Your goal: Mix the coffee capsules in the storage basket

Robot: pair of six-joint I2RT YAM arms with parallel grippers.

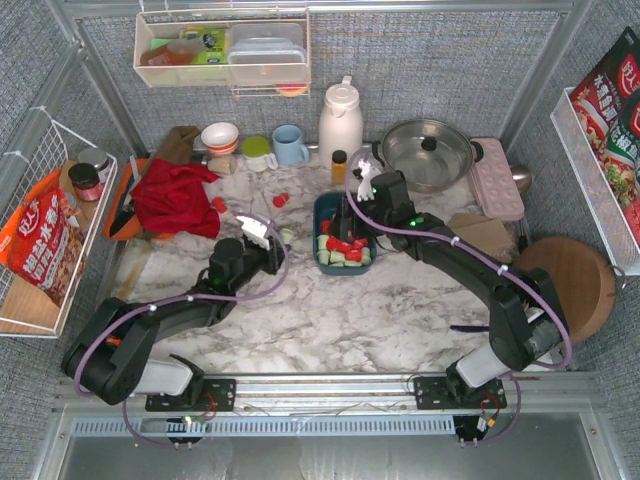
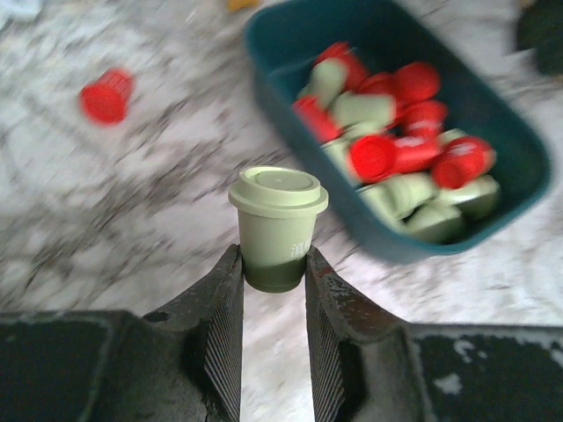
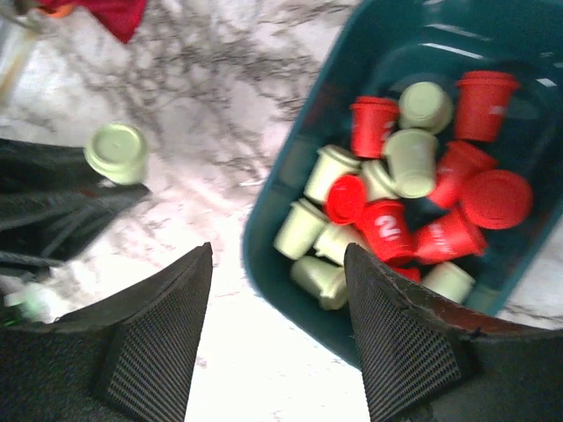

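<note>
The dark teal storage basket [image 1: 322, 205] sits mid-table, holding several red and pale green coffee capsules [image 3: 387, 229]. My left gripper [image 2: 274, 264] is shut on an upright green capsule [image 2: 277, 229], just left of the basket [image 2: 413, 251]; in the top view that gripper [image 1: 265, 235] is beside the basket's left wall. My right gripper [image 3: 280, 255] hangs open over the basket's left wall [image 3: 290, 158], with nothing between its fingers; from above it [image 1: 352, 215] is over the basket. The held green capsule [image 3: 116, 152] also shows at the left in the right wrist view. Loose red capsules [image 1: 281, 199] lie left of the basket.
A red cloth [image 1: 175, 195] lies at the back left, with a light-blue mug [image 1: 290, 145], white thermos [image 1: 340, 120] and steel pot [image 1: 425, 155] along the back. A pink tray [image 1: 497, 175] and round wooden board [image 1: 565, 285] are at the right. A wire rack [image 1: 40, 230] hangs left.
</note>
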